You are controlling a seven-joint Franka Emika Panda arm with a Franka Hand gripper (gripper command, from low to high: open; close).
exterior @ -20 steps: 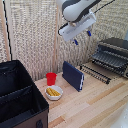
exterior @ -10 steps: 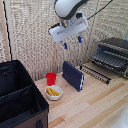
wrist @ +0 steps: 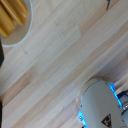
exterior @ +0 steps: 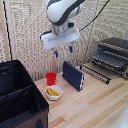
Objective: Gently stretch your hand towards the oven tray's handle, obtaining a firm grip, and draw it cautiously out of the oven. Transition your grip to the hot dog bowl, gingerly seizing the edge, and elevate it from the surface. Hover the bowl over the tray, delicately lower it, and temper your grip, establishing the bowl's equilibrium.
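Note:
My white gripper (exterior: pixel 63 51) hangs in the air with its two blue-tipped fingers apart and nothing between them. It is above the dark blue slab (exterior: pixel 73 75), well above the table. The hot dog bowl (exterior: pixel 53 92), small and white with yellow pieces, stands on the wooden table below and to the exterior view's left of the gripper. It also shows in the wrist view (wrist: pixel 12 20), apart from the white robot base (wrist: pixel 102 105). The oven (exterior: pixel 114 54) stands at the exterior view's right. The wire oven tray (exterior: pixel 96 71) sticks out in front of it.
A red cup (exterior: pixel 51 78) stands just behind the bowl. A big black bin (exterior: pixel 17 97) fills the exterior view's left, next to the bowl. A woven screen backs the table.
The gripper has moved from near the oven toward the exterior view's left and come lower, over the blue slab. Bowl, cup and tray have not moved.

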